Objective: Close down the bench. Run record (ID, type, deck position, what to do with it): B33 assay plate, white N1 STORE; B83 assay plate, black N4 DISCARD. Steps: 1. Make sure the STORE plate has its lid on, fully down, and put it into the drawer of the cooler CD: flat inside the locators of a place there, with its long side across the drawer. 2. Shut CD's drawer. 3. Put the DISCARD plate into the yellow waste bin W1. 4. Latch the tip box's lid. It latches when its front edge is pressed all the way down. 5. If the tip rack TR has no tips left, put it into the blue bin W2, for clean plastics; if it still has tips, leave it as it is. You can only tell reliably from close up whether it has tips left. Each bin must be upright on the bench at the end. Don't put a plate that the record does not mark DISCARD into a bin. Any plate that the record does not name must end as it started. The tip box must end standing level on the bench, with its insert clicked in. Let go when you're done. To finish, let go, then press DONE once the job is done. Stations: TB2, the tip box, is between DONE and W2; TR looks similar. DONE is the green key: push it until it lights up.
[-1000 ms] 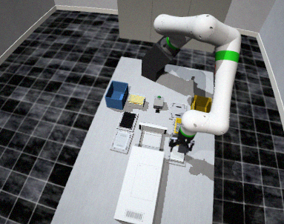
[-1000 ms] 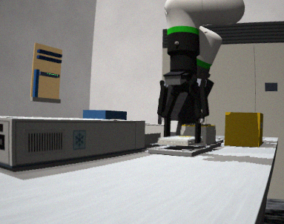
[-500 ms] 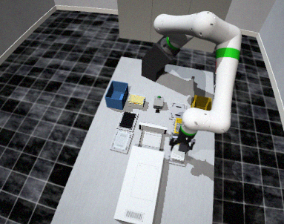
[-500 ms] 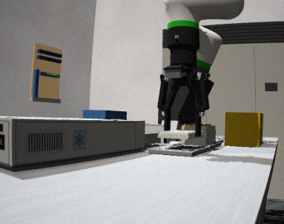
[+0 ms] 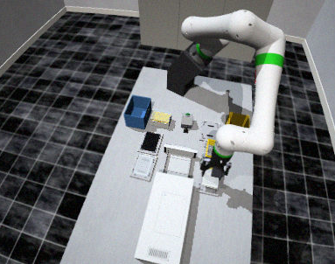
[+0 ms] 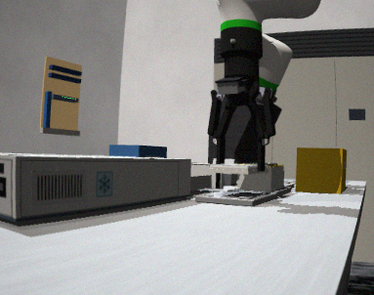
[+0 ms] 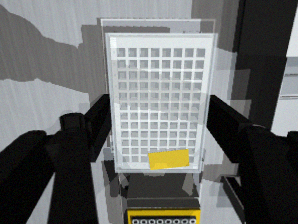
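Observation:
My gripper (image 5: 214, 168) is shut on the white assay plate (image 7: 159, 102), one finger on each long side. The plate has a grid of wells, a yellow label near one end and a clear lid on top. In the side view the plate (image 6: 234, 170) hangs level a little above its empty grey deck nest (image 6: 244, 196). The cooler CD (image 5: 166, 218) stands just left of it, with its drawer (image 5: 180, 159) pulled open toward the back. The black plate (image 5: 150, 141) lies on its nest left of the drawer.
The yellow bin (image 5: 237, 119) stands upright behind the gripper, the blue bin (image 5: 137, 112) at back left. A yellow-topped tip box (image 5: 161, 117) and the green key (image 5: 187, 114) sit between them. Another white plate (image 5: 144, 165) lies beside the cooler. A yellow rack (image 7: 162, 216) is close under the wrist.

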